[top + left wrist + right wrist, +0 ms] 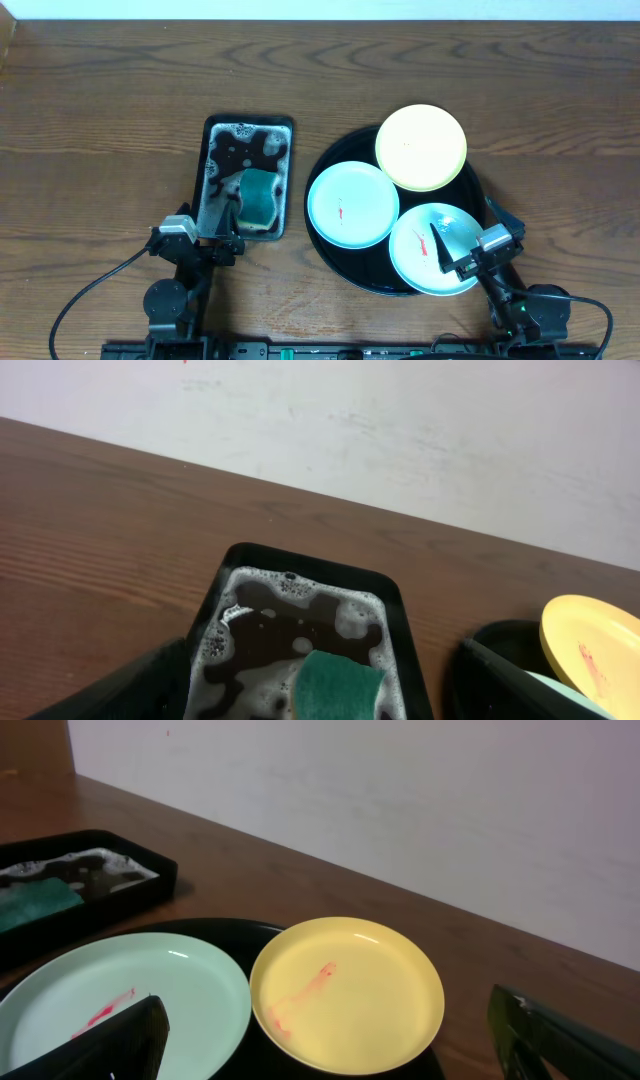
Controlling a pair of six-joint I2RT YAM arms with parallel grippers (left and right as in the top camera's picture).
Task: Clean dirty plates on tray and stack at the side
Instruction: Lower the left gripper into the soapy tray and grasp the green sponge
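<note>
Gaping right claw (461,216) over nearest mint plate (412,255) on tray (343,266); left claw (208,222) likewise released.

Overhead, we are looking straight down on the table (100,150). On the left wrist we are sitting low and close, facing the far wall (400,420) over the sponge tray (310,557); on the right, over the yellow plate (345,990). Both wrist views are sharing that tray and plate.

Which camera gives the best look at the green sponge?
Overhead: the sponge shows whole in the soapy tray. Left wrist cuts it off at the frame edge; right wrist catches only a sliver, far left.
</note>
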